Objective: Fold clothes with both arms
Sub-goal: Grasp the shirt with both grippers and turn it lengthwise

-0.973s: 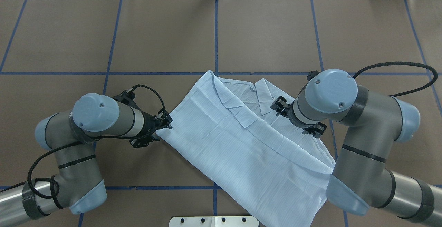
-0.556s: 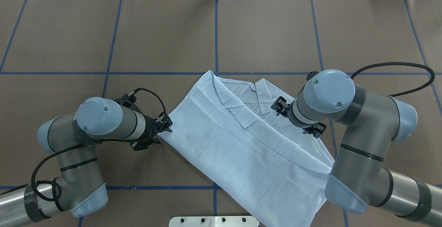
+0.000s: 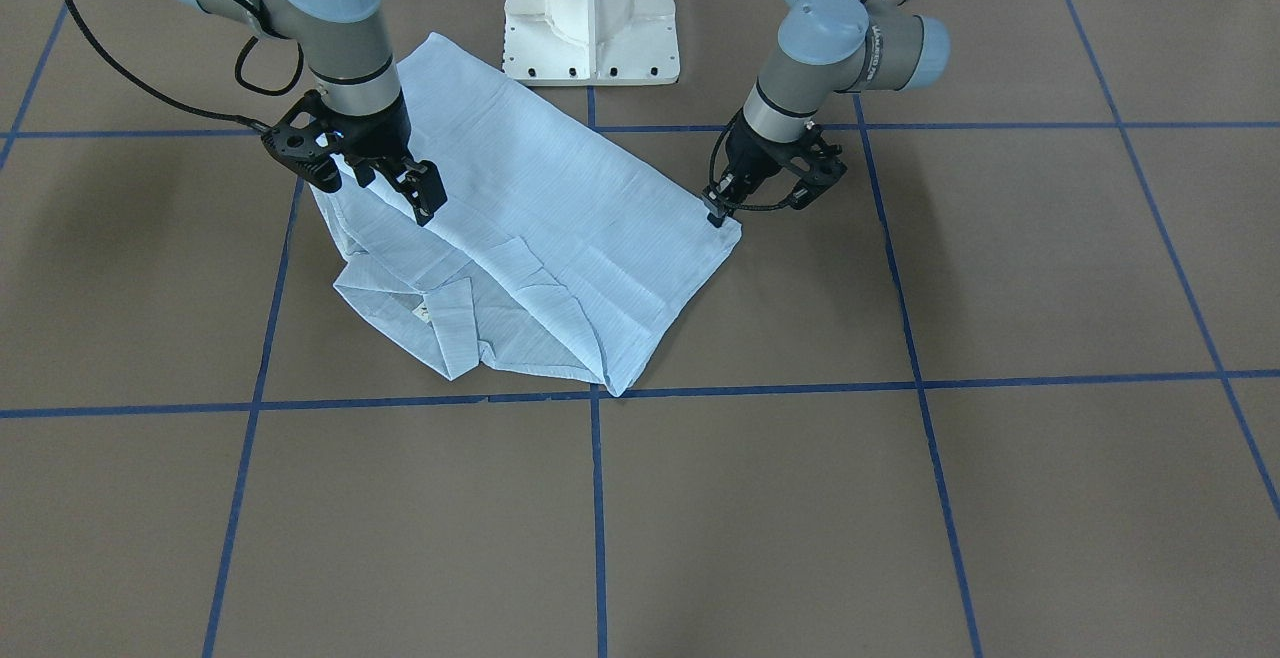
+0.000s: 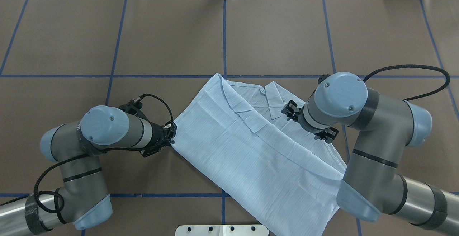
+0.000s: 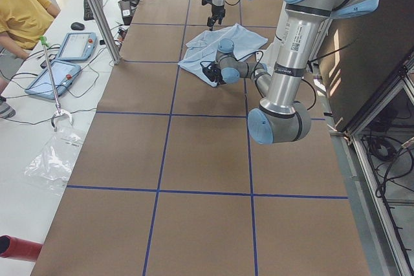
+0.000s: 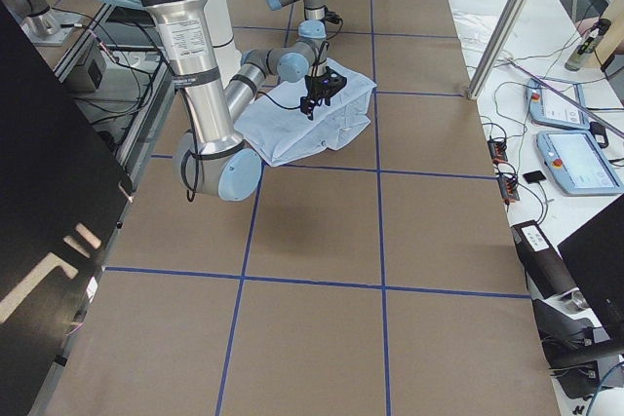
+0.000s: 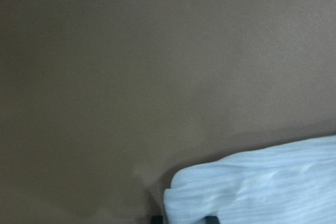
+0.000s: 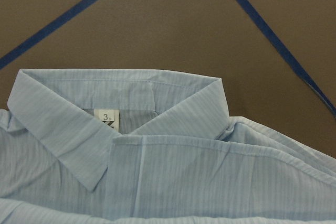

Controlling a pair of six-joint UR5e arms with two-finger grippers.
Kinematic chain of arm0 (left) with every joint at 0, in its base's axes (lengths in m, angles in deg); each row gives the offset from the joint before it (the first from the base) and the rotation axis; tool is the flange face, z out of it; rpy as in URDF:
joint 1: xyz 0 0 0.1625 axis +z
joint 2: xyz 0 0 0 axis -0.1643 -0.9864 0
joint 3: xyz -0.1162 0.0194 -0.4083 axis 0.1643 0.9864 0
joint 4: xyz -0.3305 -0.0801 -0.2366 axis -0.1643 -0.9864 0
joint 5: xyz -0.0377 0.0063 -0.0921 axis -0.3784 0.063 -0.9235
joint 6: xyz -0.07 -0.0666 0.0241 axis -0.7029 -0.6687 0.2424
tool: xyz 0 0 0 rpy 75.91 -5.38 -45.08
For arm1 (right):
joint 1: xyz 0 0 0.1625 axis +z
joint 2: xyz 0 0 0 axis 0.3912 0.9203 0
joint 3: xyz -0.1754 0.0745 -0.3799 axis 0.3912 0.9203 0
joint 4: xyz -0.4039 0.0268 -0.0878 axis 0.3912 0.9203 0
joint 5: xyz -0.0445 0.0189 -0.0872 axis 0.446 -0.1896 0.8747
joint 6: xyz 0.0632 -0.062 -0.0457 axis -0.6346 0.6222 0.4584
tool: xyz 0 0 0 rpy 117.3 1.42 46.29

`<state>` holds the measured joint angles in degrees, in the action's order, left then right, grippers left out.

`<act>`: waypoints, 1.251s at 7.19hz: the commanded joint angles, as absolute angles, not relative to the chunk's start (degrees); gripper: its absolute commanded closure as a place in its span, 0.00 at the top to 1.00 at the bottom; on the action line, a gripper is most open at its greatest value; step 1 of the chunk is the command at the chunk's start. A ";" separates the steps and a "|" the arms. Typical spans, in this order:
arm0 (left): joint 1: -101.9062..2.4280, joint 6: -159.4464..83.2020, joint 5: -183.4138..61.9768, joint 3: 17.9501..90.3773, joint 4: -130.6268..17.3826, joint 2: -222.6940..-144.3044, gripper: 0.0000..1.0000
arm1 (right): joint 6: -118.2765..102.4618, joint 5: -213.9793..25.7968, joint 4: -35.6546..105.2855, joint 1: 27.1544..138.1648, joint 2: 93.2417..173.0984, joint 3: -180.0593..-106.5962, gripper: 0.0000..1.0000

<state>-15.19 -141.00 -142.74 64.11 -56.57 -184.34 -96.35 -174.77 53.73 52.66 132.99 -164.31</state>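
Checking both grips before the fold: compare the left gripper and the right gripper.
The left gripper sits low at a side corner of the shirt, jaws narrow; the right gripper hangs over cloth near the collar, jaws wide. The left leans sideways; the right points down. Both are black.

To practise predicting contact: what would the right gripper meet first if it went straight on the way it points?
Probably the shirt, near its collar; the right gripper points down at it, height unclear.

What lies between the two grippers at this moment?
Only the shirt, spread between the left gripper and the right gripper; the front-facing view shows nothing else there.
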 commanded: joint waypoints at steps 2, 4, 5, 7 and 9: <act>-20.14 -130.34 -140.35 66.65 -50.39 -184.73 0.00 | -96.44 -174.78 53.78 52.74 132.97 -164.15 1.00; -26.71 -122.30 -133.87 55.91 -55.44 -191.10 0.00 | -96.87 -174.78 53.69 52.65 132.45 -164.24 1.00; -29.19 -121.49 -133.67 46.87 -60.70 -196.20 0.00 | -96.79 -174.78 53.69 52.65 132.44 -164.24 1.00; -33.68 -117.90 -133.32 26.40 -77.29 -205.52 0.00 | -96.70 -174.61 53.61 52.65 132.10 -164.24 1.00; -34.58 -117.08 -132.17 21.73 -79.47 -209.78 0.43 | -96.70 -174.69 53.17 52.21 129.65 -163.63 1.00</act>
<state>-33.99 -117.76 -132.55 25.00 -77.46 -207.47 -96.74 -174.63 53.51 52.46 131.04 -164.05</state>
